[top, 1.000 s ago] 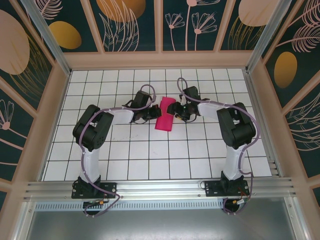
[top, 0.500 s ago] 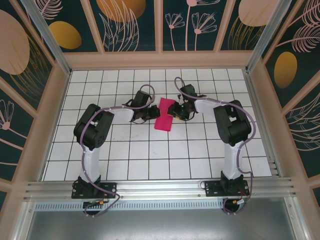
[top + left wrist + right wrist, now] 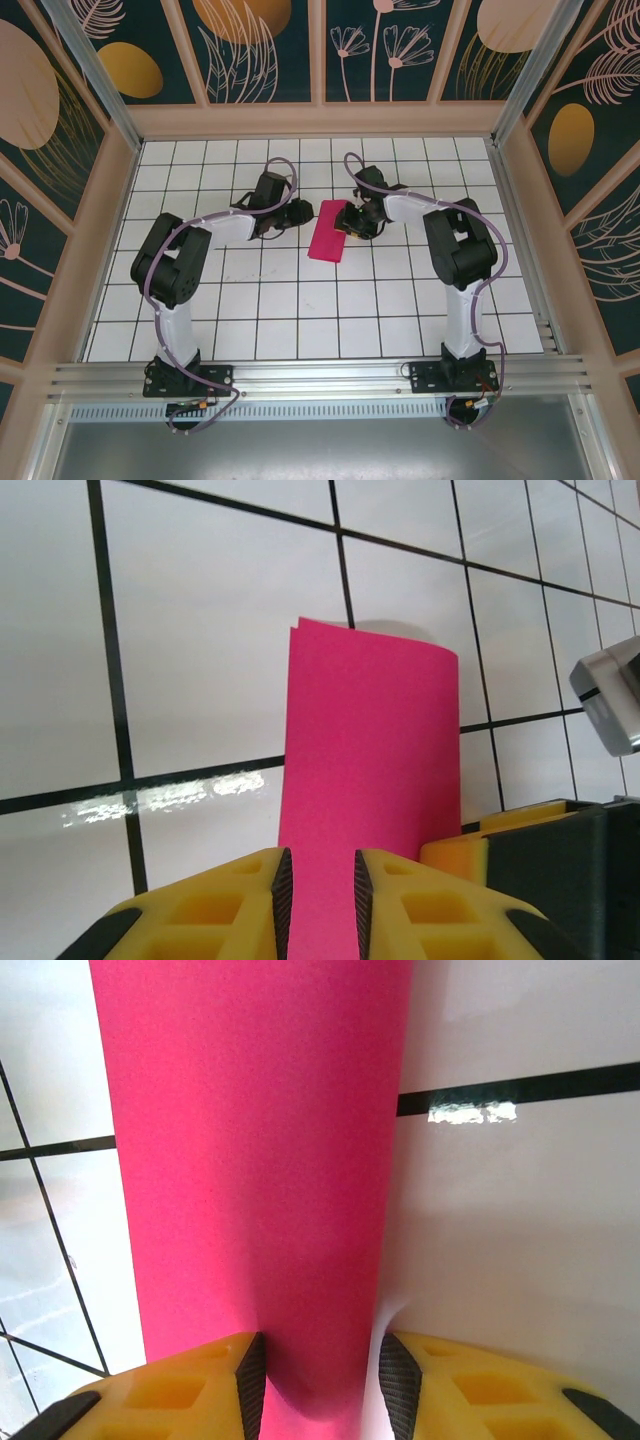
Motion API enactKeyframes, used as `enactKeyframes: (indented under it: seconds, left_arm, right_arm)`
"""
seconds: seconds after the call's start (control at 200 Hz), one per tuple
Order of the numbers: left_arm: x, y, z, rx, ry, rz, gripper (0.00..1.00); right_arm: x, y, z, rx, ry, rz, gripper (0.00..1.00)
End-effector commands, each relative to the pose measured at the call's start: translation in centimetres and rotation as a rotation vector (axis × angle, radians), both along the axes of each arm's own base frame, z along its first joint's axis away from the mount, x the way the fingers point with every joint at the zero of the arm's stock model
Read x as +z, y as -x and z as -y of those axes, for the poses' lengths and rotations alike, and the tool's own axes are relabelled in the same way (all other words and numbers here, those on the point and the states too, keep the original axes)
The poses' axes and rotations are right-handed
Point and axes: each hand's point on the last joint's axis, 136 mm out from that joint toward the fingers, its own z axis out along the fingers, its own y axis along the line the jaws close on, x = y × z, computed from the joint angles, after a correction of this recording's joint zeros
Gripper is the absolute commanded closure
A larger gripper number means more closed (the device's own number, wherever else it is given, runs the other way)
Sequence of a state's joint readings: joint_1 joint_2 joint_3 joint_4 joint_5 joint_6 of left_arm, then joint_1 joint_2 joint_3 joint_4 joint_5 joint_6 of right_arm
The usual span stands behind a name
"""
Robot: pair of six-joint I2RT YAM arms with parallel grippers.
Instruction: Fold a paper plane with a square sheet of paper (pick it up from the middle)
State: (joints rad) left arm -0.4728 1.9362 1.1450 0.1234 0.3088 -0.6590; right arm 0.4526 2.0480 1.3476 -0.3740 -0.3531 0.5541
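The magenta-pink sheet of paper (image 3: 328,231) lies folded into a narrow rectangle on the white grid floor, mid-table. My left gripper (image 3: 299,213) sits just left of the sheet, its jaws a narrow gap apart. In the left wrist view the paper (image 3: 370,770) runs flat under and between the yellow fingers of that gripper (image 3: 320,905). My right gripper (image 3: 347,220) is at the sheet's right edge. In the right wrist view its jaws (image 3: 320,1385) stand apart, with a slightly buckled end of the paper (image 3: 260,1160) between them.
Wooden walls with dark floral panels (image 3: 320,50) enclose the tiled floor (image 3: 300,310). A metal rail (image 3: 320,378) runs along the near edge at the arm bases. In the left wrist view the right gripper's yellow-and-black body (image 3: 540,845) sits close beside the paper.
The left arm has drawn back to the left, off the paper's left edge. The right gripper has stayed at the right edge. The folded sheet lies flatter.
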Motion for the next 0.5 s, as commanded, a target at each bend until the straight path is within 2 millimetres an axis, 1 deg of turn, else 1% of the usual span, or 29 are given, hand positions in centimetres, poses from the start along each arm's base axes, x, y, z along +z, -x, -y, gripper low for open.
enactKeyframes:
  seconds: [0.0, 0.065, 0.215, 0.495]
  left_arm:
    - [0.8, 0.1, -0.1, -0.002, 0.028, 0.022, 0.73]
    - [0.8, 0.2, 0.1, -0.012, 0.030, 0.030, 0.73]
    - [0.6, 0.1, -0.5, 0.002, 0.003, 0.046, 0.73]
    - [1.0, -0.1, -0.9, 0.023, 0.002, 0.088, 0.73]
  right_arm:
    - [-5.3, 2.7, 2.4, 0.009, 0.139, -0.108, 0.61]
    - [-5.2, 2.7, 2.4, 0.024, 0.142, -0.102, 0.61]
    - [-5.5, 3.2, 2.6, 0.054, 0.150, -0.110, 0.61]
    - [-6.1, 3.4, 3.1, 0.060, 0.181, -0.122, 0.62]
